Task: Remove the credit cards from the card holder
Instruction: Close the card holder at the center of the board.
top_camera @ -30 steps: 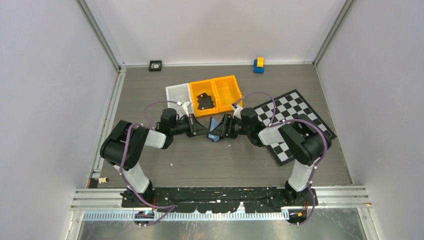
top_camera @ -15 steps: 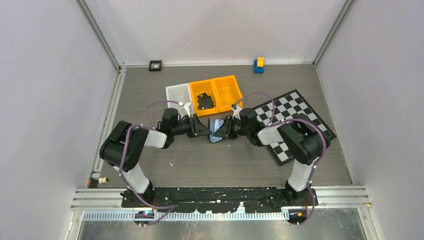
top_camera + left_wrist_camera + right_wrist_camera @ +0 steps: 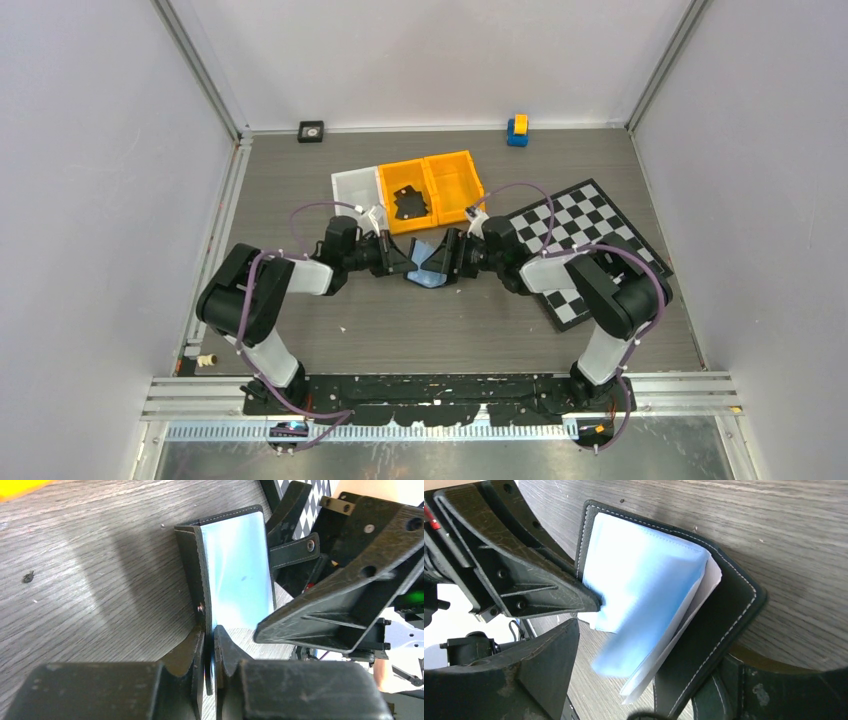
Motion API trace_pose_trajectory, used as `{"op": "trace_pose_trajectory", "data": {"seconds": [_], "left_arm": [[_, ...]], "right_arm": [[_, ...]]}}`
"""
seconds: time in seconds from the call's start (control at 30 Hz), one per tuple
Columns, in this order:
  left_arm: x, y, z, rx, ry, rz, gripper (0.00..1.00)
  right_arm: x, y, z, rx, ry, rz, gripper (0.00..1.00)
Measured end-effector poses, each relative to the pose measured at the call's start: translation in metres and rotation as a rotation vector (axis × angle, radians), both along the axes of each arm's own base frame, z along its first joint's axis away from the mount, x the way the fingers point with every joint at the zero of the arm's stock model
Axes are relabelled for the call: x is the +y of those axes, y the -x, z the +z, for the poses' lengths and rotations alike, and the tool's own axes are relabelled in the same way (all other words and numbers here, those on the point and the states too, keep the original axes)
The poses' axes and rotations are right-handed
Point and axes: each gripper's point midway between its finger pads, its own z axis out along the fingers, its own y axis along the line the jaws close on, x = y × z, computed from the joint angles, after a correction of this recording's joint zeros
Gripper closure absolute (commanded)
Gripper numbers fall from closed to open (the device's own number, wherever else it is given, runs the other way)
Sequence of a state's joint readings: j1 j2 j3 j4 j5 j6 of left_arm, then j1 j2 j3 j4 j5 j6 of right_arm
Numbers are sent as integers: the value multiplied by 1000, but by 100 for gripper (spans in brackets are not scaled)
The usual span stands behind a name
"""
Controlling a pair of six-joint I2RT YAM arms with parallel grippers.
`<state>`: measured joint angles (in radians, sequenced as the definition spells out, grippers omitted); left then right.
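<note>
Grey wood table, centre of the top view: holder is held open, one cover pinched by left jaws; right jaws are spread wide at the other cover. Pocket should be approached edge-on, cover pinned firmly.

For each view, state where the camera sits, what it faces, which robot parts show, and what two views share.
Top: above and behind, looking down at the table; both arms show.
Left wrist: faces rightward at the card holder; left gripper pinches its edge.
Right wrist: faces leftward at the card holder's blue inside; right gripper open.
All views share the card holder.
</note>
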<state>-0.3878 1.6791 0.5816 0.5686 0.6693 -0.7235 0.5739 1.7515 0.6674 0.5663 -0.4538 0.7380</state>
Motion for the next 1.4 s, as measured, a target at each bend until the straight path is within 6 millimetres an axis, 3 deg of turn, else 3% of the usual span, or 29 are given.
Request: {"op": "trace_pose_trajectory", "data": {"seconds": [0.17, 0.27, 0.37, 0.47, 0.7, 0.9, 1.17, 1.4], "left_arm": [[3, 0, 1, -6, -18, 7, 65], [4, 0, 4, -19, -24, 10, 61], [4, 0, 7, -26, -24, 13, 68], [5, -2, 6, -27, -31, 21, 79], [15, -6, -12, -24, -186, 79, 82], [10, -7, -15, -59, -319, 77, 82], [7, -3, -21, -107, -510, 80, 92], [5, -7, -25, -146, -727, 89, 95]], "right_arm": [[-12, 2, 5, -19, 4, -33, 16], [-15, 2, 4, -18, 10, -39, 40], [-17, 1, 1, -15, 22, -43, 63], [-18, 3, -2, -9, 36, -43, 77], [-18, 4, -4, -4, 47, -39, 82], [-15, 7, -4, -7, 48, -31, 85], [-13, 9, -4, -9, 48, -22, 86], [-13, 9, -4, -10, 49, -23, 86]]}}
